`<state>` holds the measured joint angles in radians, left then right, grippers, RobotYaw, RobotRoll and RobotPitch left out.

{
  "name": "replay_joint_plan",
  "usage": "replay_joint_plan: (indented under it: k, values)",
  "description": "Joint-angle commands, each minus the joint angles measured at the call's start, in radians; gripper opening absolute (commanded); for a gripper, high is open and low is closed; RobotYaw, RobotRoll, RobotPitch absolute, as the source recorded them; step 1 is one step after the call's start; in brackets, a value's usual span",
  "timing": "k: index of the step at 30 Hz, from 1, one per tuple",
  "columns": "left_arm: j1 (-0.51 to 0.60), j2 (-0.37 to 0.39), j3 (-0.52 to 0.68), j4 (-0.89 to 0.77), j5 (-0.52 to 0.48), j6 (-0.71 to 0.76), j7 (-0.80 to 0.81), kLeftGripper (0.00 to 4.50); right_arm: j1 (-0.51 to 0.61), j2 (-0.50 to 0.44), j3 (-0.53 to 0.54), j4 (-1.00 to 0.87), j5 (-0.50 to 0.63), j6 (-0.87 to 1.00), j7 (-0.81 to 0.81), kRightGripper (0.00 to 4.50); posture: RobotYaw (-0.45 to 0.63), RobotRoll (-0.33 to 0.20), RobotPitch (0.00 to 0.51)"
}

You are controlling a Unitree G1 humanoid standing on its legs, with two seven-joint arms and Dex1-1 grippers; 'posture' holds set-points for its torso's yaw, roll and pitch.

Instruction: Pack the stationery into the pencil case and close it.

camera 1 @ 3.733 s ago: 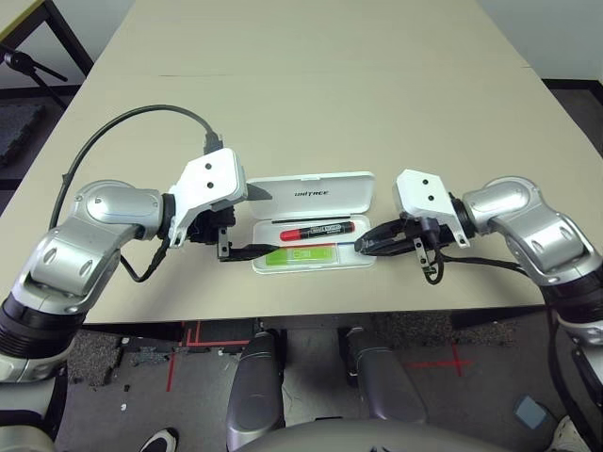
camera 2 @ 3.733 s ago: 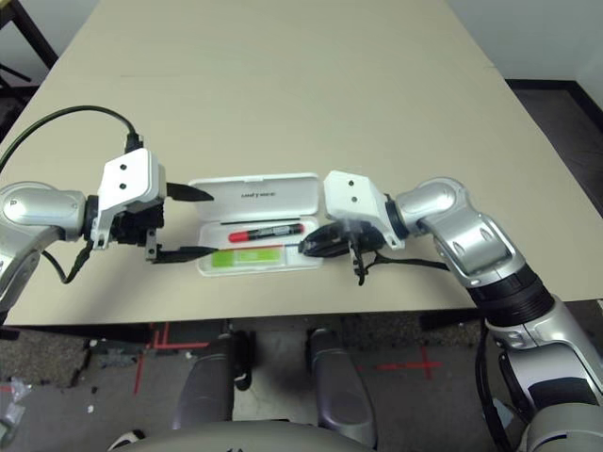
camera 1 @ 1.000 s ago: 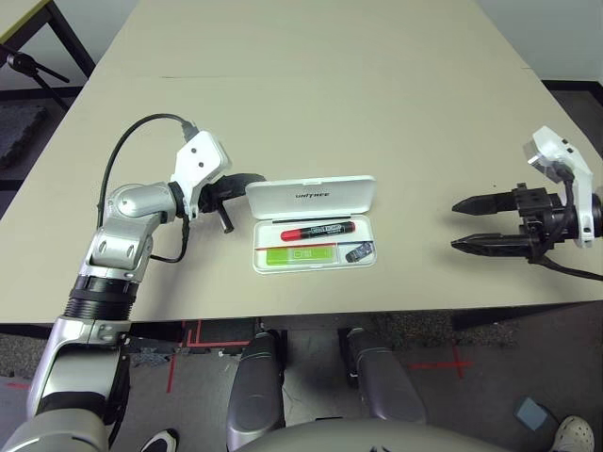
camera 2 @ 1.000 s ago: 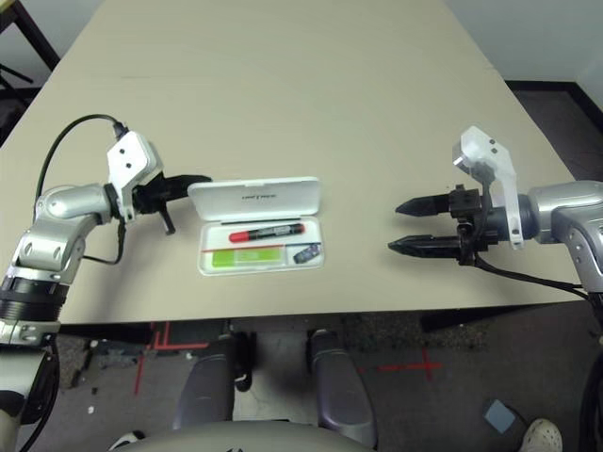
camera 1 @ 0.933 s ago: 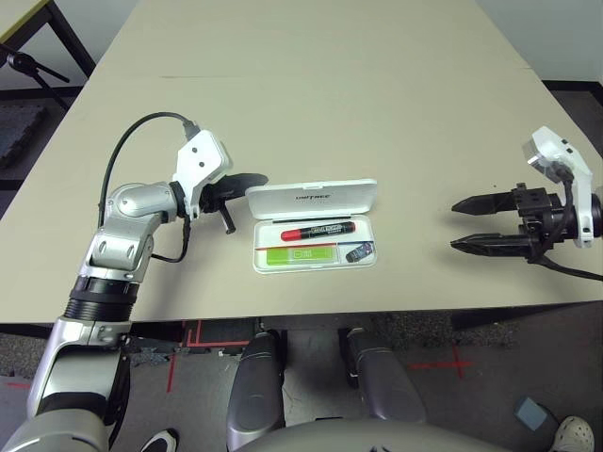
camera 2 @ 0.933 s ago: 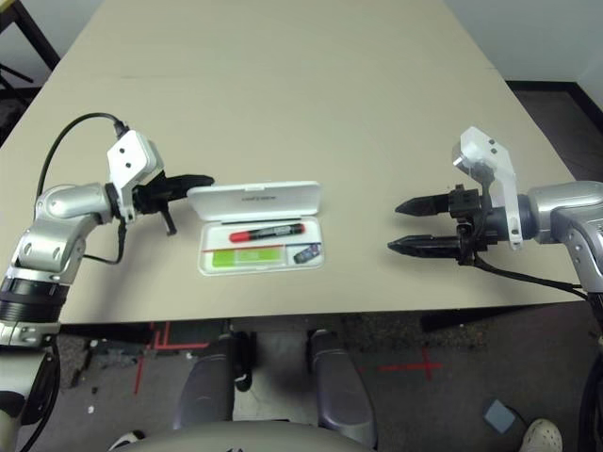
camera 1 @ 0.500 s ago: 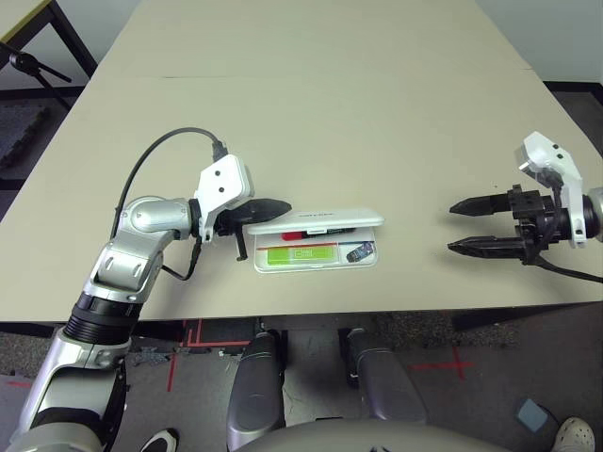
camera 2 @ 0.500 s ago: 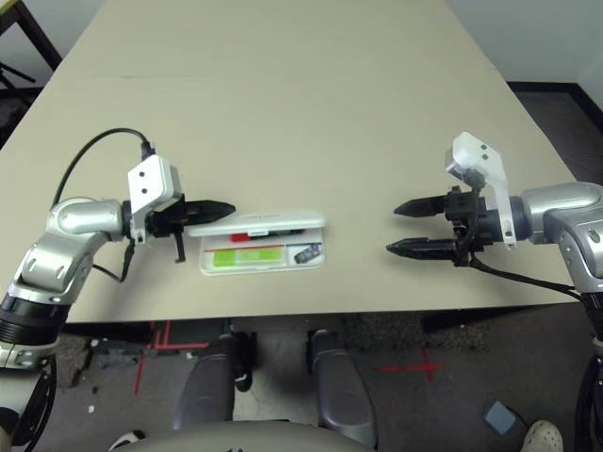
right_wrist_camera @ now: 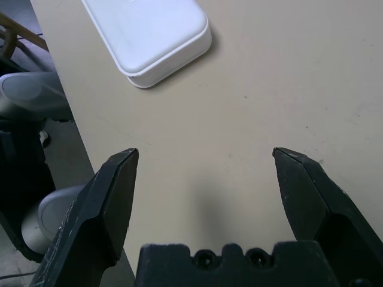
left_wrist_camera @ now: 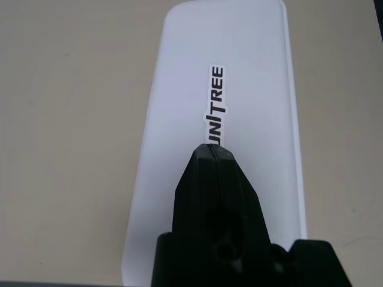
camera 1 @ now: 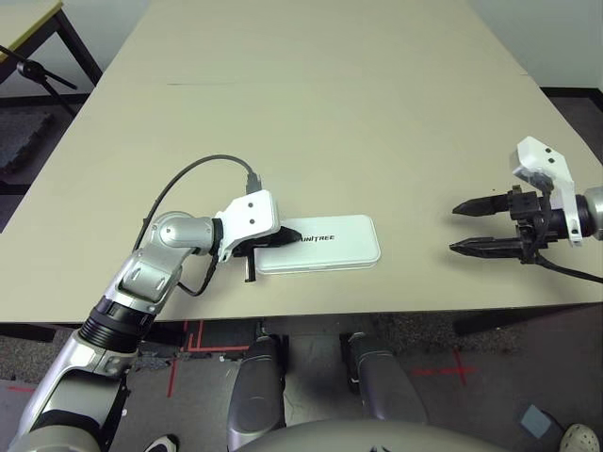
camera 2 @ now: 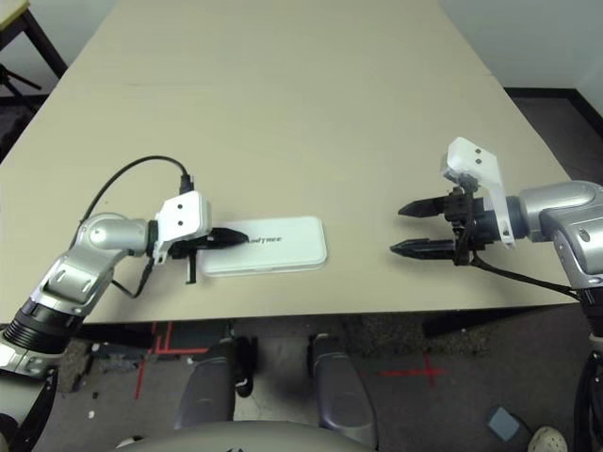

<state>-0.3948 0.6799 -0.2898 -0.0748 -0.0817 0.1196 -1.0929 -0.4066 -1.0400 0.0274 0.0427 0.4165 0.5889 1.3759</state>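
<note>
In the eye views, the case [camera 1: 318, 243] is now lying closed and flat on the table [camera 1: 320, 113] near its front edge; half a second ago its lid was still tilted half open. The marker, the highlighter and the small dark piece were showing inside the case before; they are now hidden under the lid. The left gripper [camera 1: 283, 237] is resting on the left end of the case, with one finger over the lid and the other hanging down beside the case, so the jaws are apart. The right gripper [camera 1: 465, 229] is hovering well to the right of the case, as before, with its jaws wide apart.

In the left wrist view, a finger [left_wrist_camera: 214, 179] is pressing on the lid just before the "UNITREE" lettering [left_wrist_camera: 215, 105].

In the right wrist view, the case [right_wrist_camera: 149, 33] is lying far beyond the spread fingers [right_wrist_camera: 116, 191], partly cut off.
</note>
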Motion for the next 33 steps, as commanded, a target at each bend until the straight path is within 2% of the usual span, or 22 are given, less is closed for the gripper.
replay_joint_plan:
  k: [1,4,6,10,12,15,19,22,27,33]
  values:
    - [0.027,0.012,-0.064,0.039,0.034,0.017,-0.050,0.04,0.007,0.014,0.005,-0.002,-0.007,-0.008,-0.007,4.50,-0.06,0.000,0.166]
    - [0.022,-0.002,-0.049,0.048,0.024,0.007,-0.039,0.04,0.007,0.027,-0.002,0.003,-0.010,-0.016,-0.022,4.50,-0.06,0.000,0.166]
    - [0.024,-0.023,-0.011,0.039,-0.020,0.023,-0.022,0.04,0.007,0.045,-0.013,0.007,-0.010,-0.026,-0.043,4.50,-0.06,0.000,0.167]
    - [0.045,-0.082,0.183,0.003,-0.184,0.094,0.065,0.04,0.001,0.128,-0.050,0.035,-0.025,-0.071,-0.163,4.50,-0.08,0.000,0.171]
    - [0.072,-0.066,0.283,0.006,-0.234,0.113,0.094,0.63,-0.014,0.205,-0.087,0.077,-0.033,-0.114,-0.264,4.50,-0.07,0.000,0.173]
    - [0.103,-0.057,0.363,0.000,-0.275,0.134,0.128,1.79,-0.026,0.283,-0.132,0.121,-0.044,-0.185,-0.358,4.50,-0.06,0.000,0.180]
    - [0.108,-0.110,0.508,0.012,-0.336,0.157,0.266,3.35,-0.076,0.433,-0.231,0.252,-0.061,-0.342,-0.569,4.50,-0.05,0.000,0.186]
    - [0.100,-0.147,0.557,0.037,-0.333,0.134,0.353,4.48,-0.111,0.483,-0.270,0.343,-0.085,-0.443,-0.674,4.50,-0.04,0.000,0.192]
    - [0.044,-0.199,0.605,0.190,-0.217,-0.034,0.564,4.48,-0.184,0.568,-0.366,0.526,-0.148,-0.691,-0.975,4.50,-0.03,0.000,0.198]
    - [-0.009,-0.241,0.691,0.332,-0.180,-0.152,0.783,4.48,-0.213,0.582,-0.409,0.664,-0.175,-0.817,-1.145,4.50,-0.03,0.000,0.201]
